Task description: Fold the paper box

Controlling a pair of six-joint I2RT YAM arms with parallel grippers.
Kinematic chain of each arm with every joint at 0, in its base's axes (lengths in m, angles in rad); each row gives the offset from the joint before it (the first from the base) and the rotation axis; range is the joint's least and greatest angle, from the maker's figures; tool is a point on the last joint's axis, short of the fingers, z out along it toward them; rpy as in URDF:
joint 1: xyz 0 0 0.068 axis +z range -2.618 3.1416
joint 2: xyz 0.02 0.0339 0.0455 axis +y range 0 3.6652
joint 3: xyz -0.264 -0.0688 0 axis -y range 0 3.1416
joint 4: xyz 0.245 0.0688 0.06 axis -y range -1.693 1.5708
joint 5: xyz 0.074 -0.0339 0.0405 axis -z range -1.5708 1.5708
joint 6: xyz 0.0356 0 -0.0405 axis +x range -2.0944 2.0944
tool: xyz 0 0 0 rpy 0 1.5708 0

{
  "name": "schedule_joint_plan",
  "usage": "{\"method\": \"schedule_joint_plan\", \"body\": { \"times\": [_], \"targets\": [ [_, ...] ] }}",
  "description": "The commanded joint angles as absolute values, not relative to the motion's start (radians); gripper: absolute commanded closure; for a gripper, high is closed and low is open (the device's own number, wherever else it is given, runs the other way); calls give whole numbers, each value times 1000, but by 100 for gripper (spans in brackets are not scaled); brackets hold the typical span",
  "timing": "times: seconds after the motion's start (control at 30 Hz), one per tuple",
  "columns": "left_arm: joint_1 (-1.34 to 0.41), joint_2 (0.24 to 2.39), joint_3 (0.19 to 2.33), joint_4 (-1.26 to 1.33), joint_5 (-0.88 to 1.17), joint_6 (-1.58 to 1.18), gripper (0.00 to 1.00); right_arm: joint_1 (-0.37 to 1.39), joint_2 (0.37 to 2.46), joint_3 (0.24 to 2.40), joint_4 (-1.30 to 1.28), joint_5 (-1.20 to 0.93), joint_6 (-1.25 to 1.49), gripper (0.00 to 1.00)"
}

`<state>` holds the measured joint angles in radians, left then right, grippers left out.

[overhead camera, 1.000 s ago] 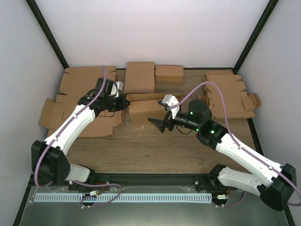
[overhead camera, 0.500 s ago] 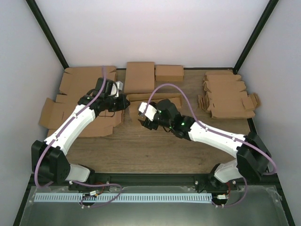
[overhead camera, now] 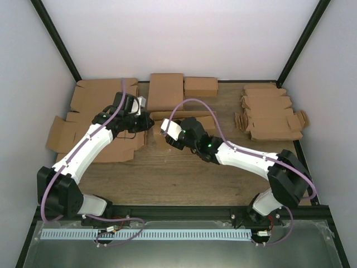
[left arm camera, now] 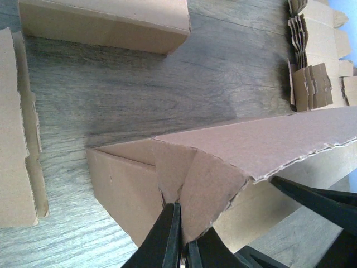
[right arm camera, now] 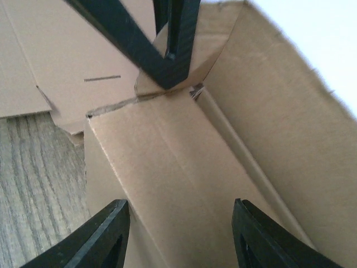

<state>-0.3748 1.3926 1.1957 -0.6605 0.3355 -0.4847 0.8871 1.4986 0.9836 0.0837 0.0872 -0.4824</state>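
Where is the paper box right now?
In the top view, the paper box lies mid-table; the left claw pinches its corner flap, the right claw straddles its wall.

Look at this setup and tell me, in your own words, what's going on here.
Two robot arms are folding a paper box in the middle of the wooden table. The left tool is shut on a folded corner flap of it, with one long wall raised. The right tool stands open around an end section of the box, not clearly gripping it. A stack of flat cardboard blanks lies at the right, and closed boxes sit at the back.
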Motion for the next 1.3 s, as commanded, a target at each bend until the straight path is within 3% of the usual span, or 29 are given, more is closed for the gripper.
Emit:
{"method": "schedule_joint_plan", "body": {
  "times": [0.0, 0.33, 0.97, 1.27],
  "targets": [
    [-385, 1416, 1187, -771, 362, -489, 96, 893, 1539, 1038, 107, 112, -488, 49],
    [-389, 1417, 1182, -773, 382, -497, 96, 893, 1584, 1076, 107, 135, -457, 55],
    [-394, 1379, 1151, -737, 511, -543, 96, 893, 1600, 1068, 106, 147, -423, 57],
    [-390, 1365, 1143, -791, 444, -515, 96, 893, 1597, 1069, 95, 158, -418, 57]
  ]
}}
